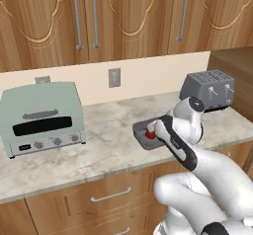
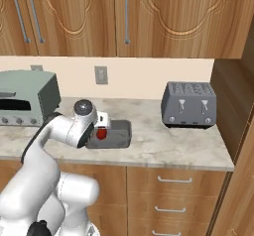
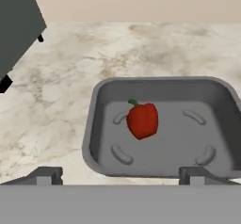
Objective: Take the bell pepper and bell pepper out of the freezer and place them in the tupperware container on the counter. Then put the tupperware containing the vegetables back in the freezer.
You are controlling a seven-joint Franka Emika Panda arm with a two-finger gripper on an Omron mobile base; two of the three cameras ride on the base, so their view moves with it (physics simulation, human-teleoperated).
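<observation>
Where the hand camera looks down, one red bell pepper [image 3: 142, 120] with a short green stem lies free on the floor of the dark grey tupperware container [image 3: 96, 124], roughly at its middle and clear of the walls. Two dark fingers [image 3: 43, 176] rise at the bottom of that view, set wide apart, one outside the tub's left wall and one toward its right side, with nothing between them. The tub's near rim is in view just above the gripper and its right corner runs out of the picture. From the left base view the tub [image 1: 139, 129] sits on the beige marbled counter [image 1: 99, 150] between the pale green toaster oven [image 1: 42, 115] and the grey four-slot toaster [image 1: 207, 88]; the white arm covers most of it, and the pepper [image 1: 150, 135] shows as a small red patch beside the wrist. The right base view gives the same: the tub [image 2: 119, 136] half hidden behind the hand, the pepper [image 2: 101, 134] a red spot at the wrist, the fingers themselves hidden by the arm. A wall outlet [image 2: 100, 75] sits on the backsplash above, under wooden cabinets [image 2: 149, 17] with silver handles. The toaster oven is cut off at the left edge of the right base view.
</observation>
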